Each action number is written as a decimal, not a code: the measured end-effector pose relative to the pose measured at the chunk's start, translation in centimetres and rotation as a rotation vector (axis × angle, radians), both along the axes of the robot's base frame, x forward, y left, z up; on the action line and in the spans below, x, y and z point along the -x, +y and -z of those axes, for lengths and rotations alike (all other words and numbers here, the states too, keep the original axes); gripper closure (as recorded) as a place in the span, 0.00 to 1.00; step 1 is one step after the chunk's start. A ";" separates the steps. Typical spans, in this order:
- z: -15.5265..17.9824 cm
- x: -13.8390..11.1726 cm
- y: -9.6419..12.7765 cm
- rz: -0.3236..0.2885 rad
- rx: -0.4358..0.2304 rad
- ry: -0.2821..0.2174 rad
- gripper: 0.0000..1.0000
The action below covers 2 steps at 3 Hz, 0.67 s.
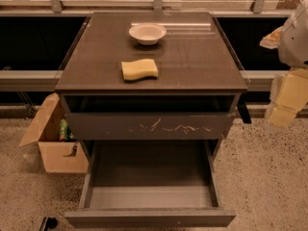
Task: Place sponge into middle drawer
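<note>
The yellow sponge [139,69] with wavy edges lies flat on the cabinet top [197,66], near its front middle. Below it, the middle drawer [150,198] is pulled far out, showing its lighter grey floor and plain front panel. My gripper [287,105] with pale yellow fingers hangs at the right edge of the view, beside the cabinet's right side and well away from the sponge. It holds nothing that I can see.
A white bowl [147,33] sits at the back of the cabinet top. The drawer with white scratches [151,125] is slightly open above the middle one. An open cardboard box [50,138] stands on the floor to the left. A window rail runs behind.
</note>
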<state>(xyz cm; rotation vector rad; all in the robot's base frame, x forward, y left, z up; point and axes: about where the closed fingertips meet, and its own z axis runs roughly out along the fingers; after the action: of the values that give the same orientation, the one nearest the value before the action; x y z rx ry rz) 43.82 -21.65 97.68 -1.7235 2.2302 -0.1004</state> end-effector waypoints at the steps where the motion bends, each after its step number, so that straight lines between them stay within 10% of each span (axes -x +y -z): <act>1: 0.0 0.0 0.0 0.000 0.000 0.000 0.00; 2: -0.3 -2.6 0.5 0.005 -0.042 -0.045 0.00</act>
<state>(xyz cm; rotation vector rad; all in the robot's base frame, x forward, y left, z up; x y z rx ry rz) 46.41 -21.16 97.99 -1.6777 2.1885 -0.0925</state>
